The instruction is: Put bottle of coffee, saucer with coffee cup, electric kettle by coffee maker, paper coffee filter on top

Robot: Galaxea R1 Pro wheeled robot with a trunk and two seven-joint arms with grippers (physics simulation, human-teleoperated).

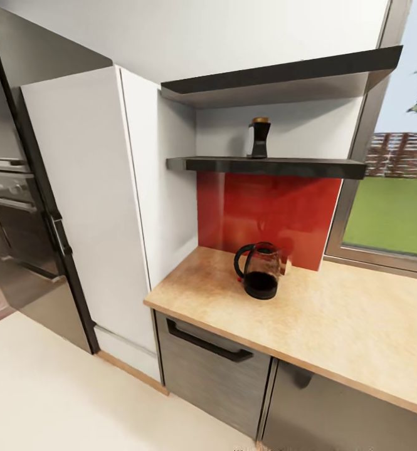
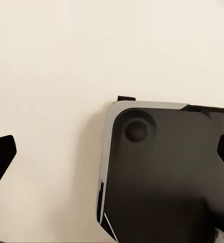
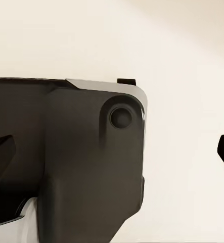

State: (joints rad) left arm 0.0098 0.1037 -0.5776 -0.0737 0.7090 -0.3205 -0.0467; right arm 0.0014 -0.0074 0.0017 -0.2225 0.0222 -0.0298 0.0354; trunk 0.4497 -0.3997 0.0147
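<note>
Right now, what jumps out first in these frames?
The red wall panel behind the wooden counter grabs the eye first, with a glass kettle with a black handle standing in front of it. Above it, a dark bottle stands alone on the lower of two dark shelves. Both wrist views look down past spread fingertips at the robot's dark base on a pale floor.

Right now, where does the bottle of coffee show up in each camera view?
Head view: the bottle of coffee stands upright on the lower shelf, above centre, over the red backsplash.
Left wrist view: pale floor and the robot's dark base.
Right wrist view: the same floor and base.
Shared landmark: the pale floor, at the head view's lower left.
</note>
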